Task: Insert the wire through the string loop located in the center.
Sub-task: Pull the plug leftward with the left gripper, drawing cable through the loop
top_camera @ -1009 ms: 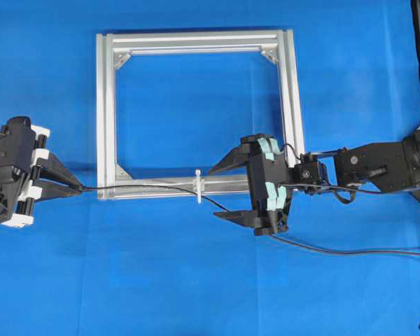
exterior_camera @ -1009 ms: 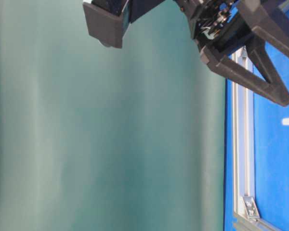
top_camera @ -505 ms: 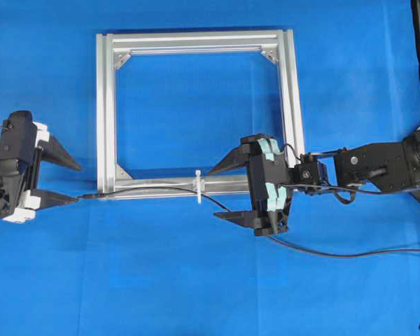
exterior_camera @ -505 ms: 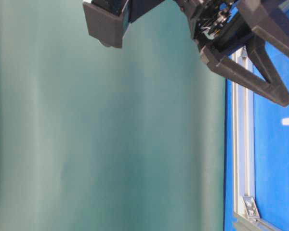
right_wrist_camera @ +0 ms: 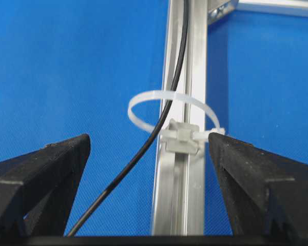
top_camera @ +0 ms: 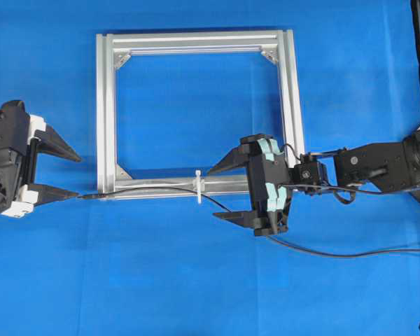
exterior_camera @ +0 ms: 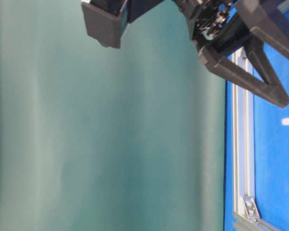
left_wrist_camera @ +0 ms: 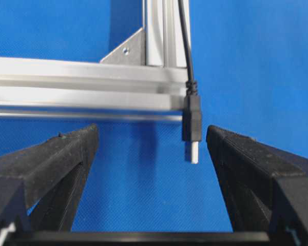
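The wire (top_camera: 322,253), a thin black cable, runs in from the right and passes through the string loop (top_camera: 198,186), a white tie on the near bar of the silver frame (top_camera: 105,105). In the right wrist view the wire (right_wrist_camera: 143,146) goes through the string loop (right_wrist_camera: 172,105). Its plug (top_camera: 91,197) lies across the frame's corner, its tip out over the cloth. My left gripper (top_camera: 78,177) stands open just left of it; in its wrist view the plug (left_wrist_camera: 192,120) sits free near the right finger. My right gripper (top_camera: 213,194) is open, straddling bar and wire right of the loop.
A blue cloth (top_camera: 196,294) covers the table. The right arm (top_camera: 378,168) stretches in from the right edge. In the table-level view, black gripper parts (exterior_camera: 241,72) hang before a green backdrop, with the frame's bar (exterior_camera: 241,144) at the right.
My left gripper has opened, let go of the wire's plug and moved a little. The plug rests on the frame's corner. The right arm has not moved.
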Action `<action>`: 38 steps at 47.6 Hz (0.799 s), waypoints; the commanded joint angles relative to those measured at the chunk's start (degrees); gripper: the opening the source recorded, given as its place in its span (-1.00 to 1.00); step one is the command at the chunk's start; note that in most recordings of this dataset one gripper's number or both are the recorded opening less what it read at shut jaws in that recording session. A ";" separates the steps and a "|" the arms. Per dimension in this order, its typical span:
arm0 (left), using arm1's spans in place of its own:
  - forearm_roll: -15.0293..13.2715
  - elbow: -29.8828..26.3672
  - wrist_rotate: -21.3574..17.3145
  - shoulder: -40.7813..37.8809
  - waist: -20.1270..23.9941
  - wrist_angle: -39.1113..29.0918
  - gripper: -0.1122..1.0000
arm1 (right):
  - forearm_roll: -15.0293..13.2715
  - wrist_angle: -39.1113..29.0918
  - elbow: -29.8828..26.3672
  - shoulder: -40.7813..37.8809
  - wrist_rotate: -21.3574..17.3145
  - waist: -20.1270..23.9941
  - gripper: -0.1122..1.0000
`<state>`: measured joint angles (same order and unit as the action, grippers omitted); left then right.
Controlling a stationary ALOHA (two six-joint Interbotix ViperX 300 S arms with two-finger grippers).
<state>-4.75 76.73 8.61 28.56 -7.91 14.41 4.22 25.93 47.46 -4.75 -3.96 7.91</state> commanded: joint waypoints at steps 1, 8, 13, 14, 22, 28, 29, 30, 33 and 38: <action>0.09 -1.41 -0.09 2.02 0.18 -0.70 0.63 | -0.09 0.18 -0.97 2.81 0.00 0.00 0.69; 0.09 -2.02 -0.09 4.92 0.18 -3.16 0.63 | 0.00 -0.53 -0.62 5.19 0.00 -0.53 0.69; 0.18 -2.37 -0.09 6.42 0.18 -4.39 0.63 | -0.09 -2.55 -0.70 7.12 0.00 -0.70 0.68; 0.09 -2.46 -0.09 6.50 0.18 -4.39 0.63 | 0.00 -2.90 -0.70 7.47 0.00 -0.79 0.69; 0.26 -2.90 -0.18 7.56 0.18 -4.48 0.63 | 0.00 -5.01 -0.79 10.20 0.09 -0.70 0.69; 0.26 -3.34 -0.18 7.47 0.18 -4.48 0.63 | -0.09 -5.36 -0.53 11.43 0.09 -0.70 0.68; 0.26 -3.43 -0.26 7.56 0.18 -4.48 0.63 | -0.09 -5.36 -0.53 11.51 0.09 -0.70 0.68; 0.26 -3.43 -0.26 7.56 0.18 -4.48 0.63 | 0.00 -5.36 -0.53 11.51 0.09 -0.70 0.68; 0.26 -3.52 -0.26 7.56 0.18 -4.48 0.63 | -0.09 -5.36 -0.53 11.43 0.09 -0.70 0.69; 0.26 -3.52 -0.26 7.47 0.18 -4.48 0.63 | 0.00 -5.36 -0.53 11.43 0.09 -0.70 0.68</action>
<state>-4.66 74.36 8.44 36.04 -7.91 9.67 4.22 20.39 47.46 5.45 -3.87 7.21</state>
